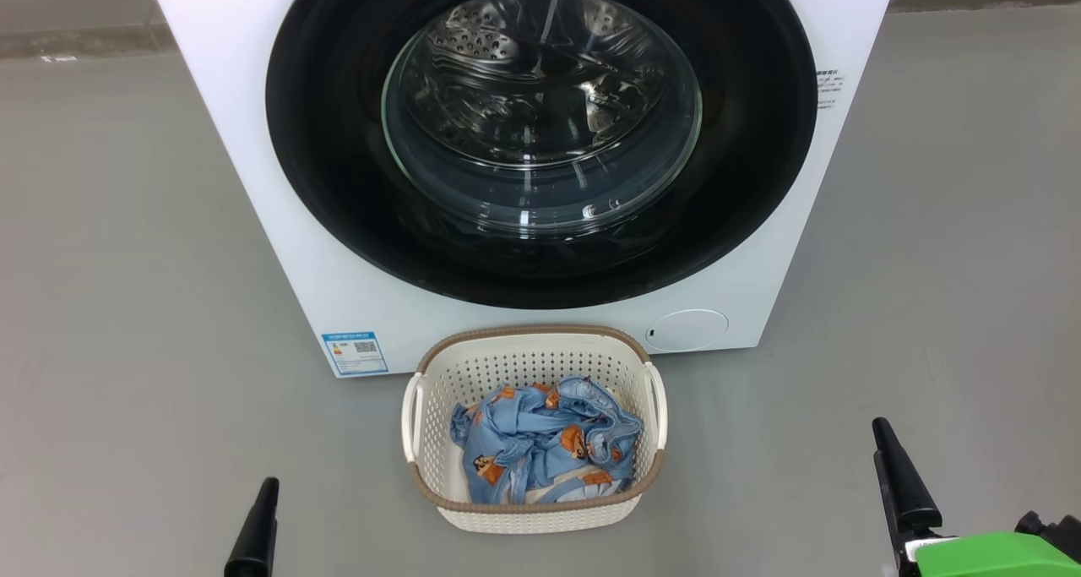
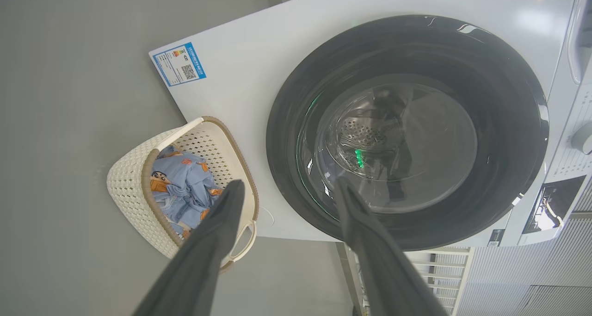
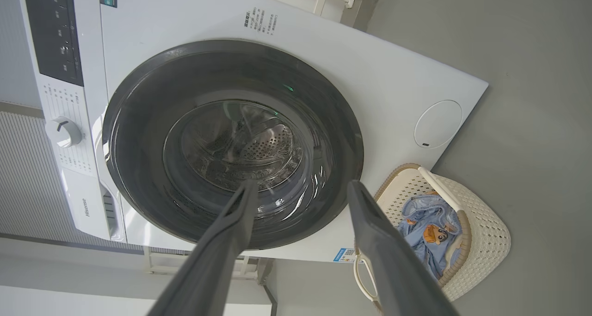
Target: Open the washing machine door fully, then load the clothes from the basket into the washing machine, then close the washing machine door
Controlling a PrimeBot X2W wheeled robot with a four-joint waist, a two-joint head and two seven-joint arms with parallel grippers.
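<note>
The white washing machine (image 1: 245,180) stands straight ahead. Its door (image 1: 338,180), a glossy black rim around a glass bowl, sits shut and flush with the front. The steel drum shows through the glass. On the floor in front is the cream basket (image 1: 540,334), holding the light blue clothes (image 1: 540,446) in a bundle. My left gripper (image 2: 287,182) is open and holds nothing; it hangs back from the door (image 2: 508,98), with the basket (image 2: 125,186) to its left in that view. My right gripper (image 3: 301,184) is also open with nothing in it, short of the door (image 3: 138,121).
A small round white flap (image 1: 688,330) sits at the machine's lower right and a blue energy label (image 1: 355,353) at its lower left. The control panel and dial (image 3: 62,132) are at the machine's top. Grey floor (image 1: 127,307) spreads on both sides of the basket.
</note>
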